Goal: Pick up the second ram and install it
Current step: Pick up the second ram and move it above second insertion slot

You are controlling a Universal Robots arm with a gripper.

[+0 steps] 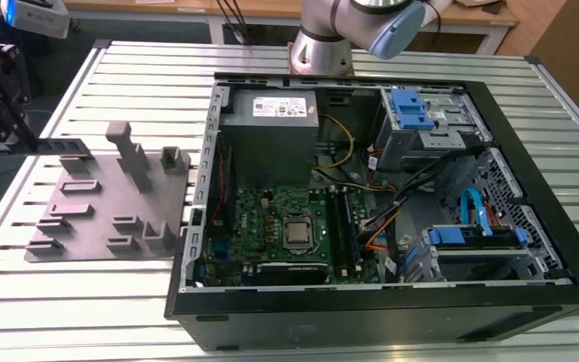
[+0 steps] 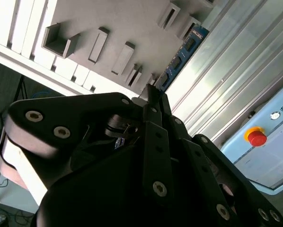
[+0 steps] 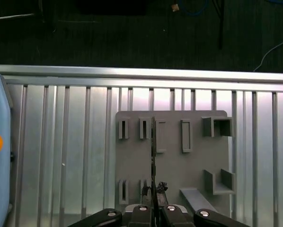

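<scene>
Pinching the second ram (image 2: 181, 54) near its middle, my gripper (image 2: 153, 97) has its jaws pressed on the flat faces, so the stick stands on edge over the grey tray (image 3: 172, 170), its long edge left free, I judge, for seating. The open computer case (image 1: 370, 317) sits beside that tray.

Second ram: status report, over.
Gripper shut on second ram. Ram held over grey tray. Open computer case apart, exterior view's right.
</scene>
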